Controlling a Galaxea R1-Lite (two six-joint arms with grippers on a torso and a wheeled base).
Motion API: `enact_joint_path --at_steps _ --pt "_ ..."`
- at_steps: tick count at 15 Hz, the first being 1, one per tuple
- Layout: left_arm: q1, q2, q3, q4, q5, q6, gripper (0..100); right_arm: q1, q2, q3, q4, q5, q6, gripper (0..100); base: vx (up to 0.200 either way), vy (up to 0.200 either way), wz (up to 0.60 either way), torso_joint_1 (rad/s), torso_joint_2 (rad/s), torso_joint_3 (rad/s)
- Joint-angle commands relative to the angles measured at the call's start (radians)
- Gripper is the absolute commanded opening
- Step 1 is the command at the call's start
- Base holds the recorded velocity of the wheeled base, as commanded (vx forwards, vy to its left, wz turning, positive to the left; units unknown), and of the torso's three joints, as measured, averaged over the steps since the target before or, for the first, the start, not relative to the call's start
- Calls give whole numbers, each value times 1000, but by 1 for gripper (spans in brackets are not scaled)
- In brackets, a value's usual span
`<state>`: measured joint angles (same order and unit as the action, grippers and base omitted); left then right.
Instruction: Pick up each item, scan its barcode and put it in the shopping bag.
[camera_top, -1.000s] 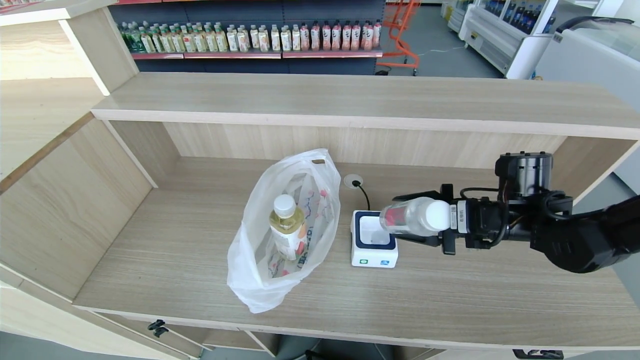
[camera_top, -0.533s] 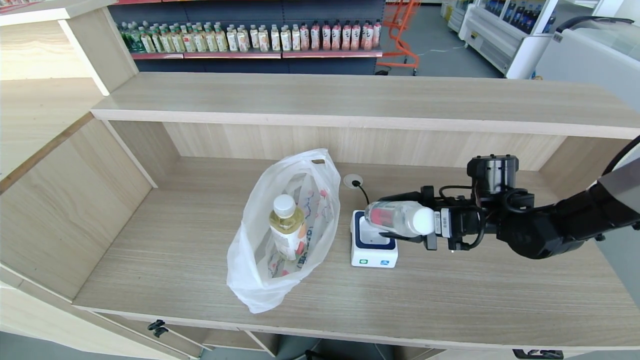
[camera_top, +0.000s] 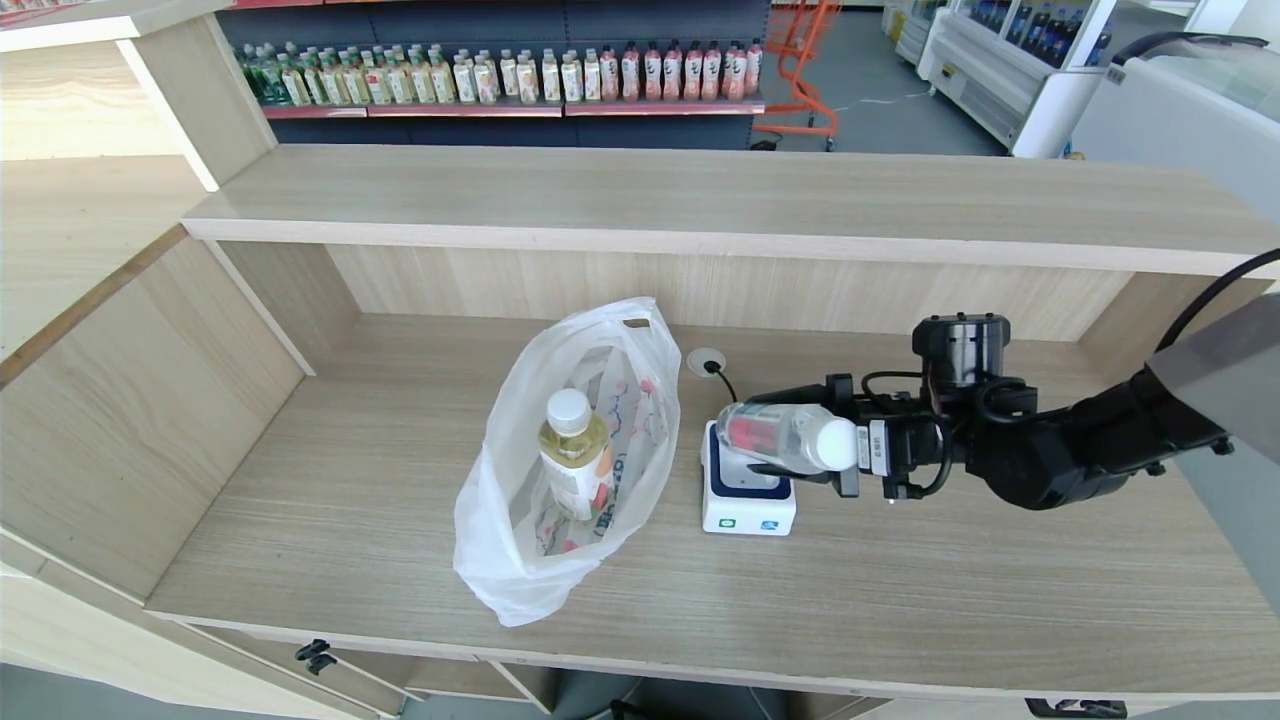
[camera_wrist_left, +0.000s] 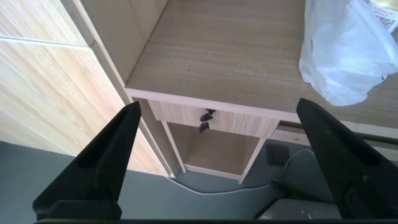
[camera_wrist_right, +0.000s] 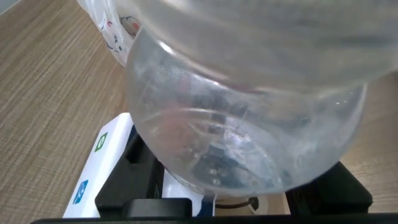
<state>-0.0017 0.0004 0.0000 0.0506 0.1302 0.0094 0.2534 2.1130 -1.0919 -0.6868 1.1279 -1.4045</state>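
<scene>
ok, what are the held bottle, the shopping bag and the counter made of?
Held bottle: clear, glossy plastic, likely PET; its wall is see-through with highlights in the right wrist view.
Shopping bag: thin, translucent white plastic film; crinkled, and its contents show through.
Counter: light wood grain, matte; probably laminate board, but the look leaves solid wood open.

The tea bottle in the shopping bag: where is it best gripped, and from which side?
The tea bottle stands cap-up with the shopping bag wrapped round its body. So probably grip the neck just under its white cap, coming from above through the bag's open mouth. A side approach would likely snag the film.
</scene>
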Motion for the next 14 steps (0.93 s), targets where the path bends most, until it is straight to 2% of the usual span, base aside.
enact_joint_path --at_steps 1,11,14 --pt "0 1 0 0 0 0 100 -3 2 3 0 3 -1 0 0 0 0 0 0 0" --pt "0 1 0 0 0 0 100 -29 -31 -2 1 0 24 0 0 0 0 0 0 0" --pt "0 1 0 0 0 0 100 -56 -242 69 1 -16 266 0 0 0 0 0 0 0"
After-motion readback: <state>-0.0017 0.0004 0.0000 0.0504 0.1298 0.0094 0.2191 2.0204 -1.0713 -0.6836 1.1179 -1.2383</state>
